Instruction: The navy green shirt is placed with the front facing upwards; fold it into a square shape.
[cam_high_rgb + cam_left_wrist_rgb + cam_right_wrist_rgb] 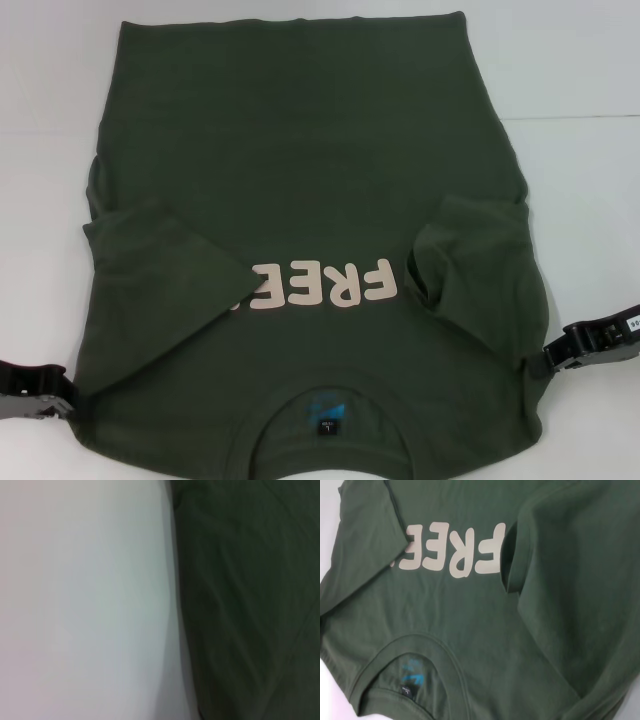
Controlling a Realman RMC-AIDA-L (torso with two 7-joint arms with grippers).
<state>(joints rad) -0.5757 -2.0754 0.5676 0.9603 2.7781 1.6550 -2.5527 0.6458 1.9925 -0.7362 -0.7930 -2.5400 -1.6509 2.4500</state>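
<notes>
- The navy green shirt [310, 200] lies front up on the white table [580, 180], its collar [325, 425] at the near edge and its hem at the far end.
- Inside the collar sits a small black neck label [327, 415] with blue print.
- The left gripper [35, 392] rests low on the table at the shirt's near left edge, by the shoulder; its fingers are nearly closed.
- The right gripper [590, 348] sits at the shirt's near right edge, its fingers closed on the cloth.
- Both short sleeves are folded inward over the chest: the left sleeve [160, 270] covers the end of the pale pink "FREE!" lettering [320, 285], the right sleeve [470, 270] lies just beside it.
- Beyond the lettering the body lies mostly flat.
</notes>
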